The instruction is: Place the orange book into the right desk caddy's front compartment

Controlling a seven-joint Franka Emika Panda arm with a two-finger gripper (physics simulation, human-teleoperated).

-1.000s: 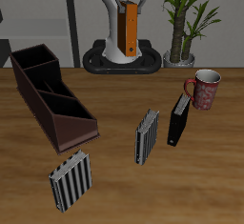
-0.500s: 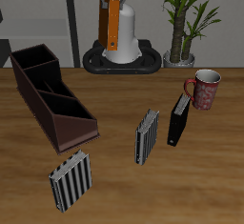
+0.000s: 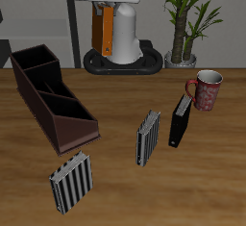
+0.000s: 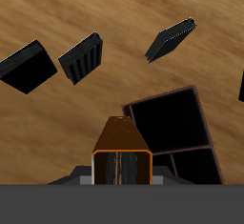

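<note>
Tabletop (image 3: 216, 172): one, wood-grain planks. On it, largest first: one right desk caddy (image 3: 50, 95), a long dark brown open box with slanted walls and four sections, near one side edge. Two grey-striped books: one (image 3: 71, 181) near the front edge, one (image 3: 147, 137) mid-table. One all-black book (image 3: 180, 121) leaning upright. One red patterned mug (image 3: 206, 88) beside it.

You hold the orange book (image 3: 104, 30) aloft, well above the back of the tabletop, glossy covers, slim slab, hanging vertically. Fingers (image 4: 122, 180) closed against its end; wrist view shows it above the caddy.
</note>
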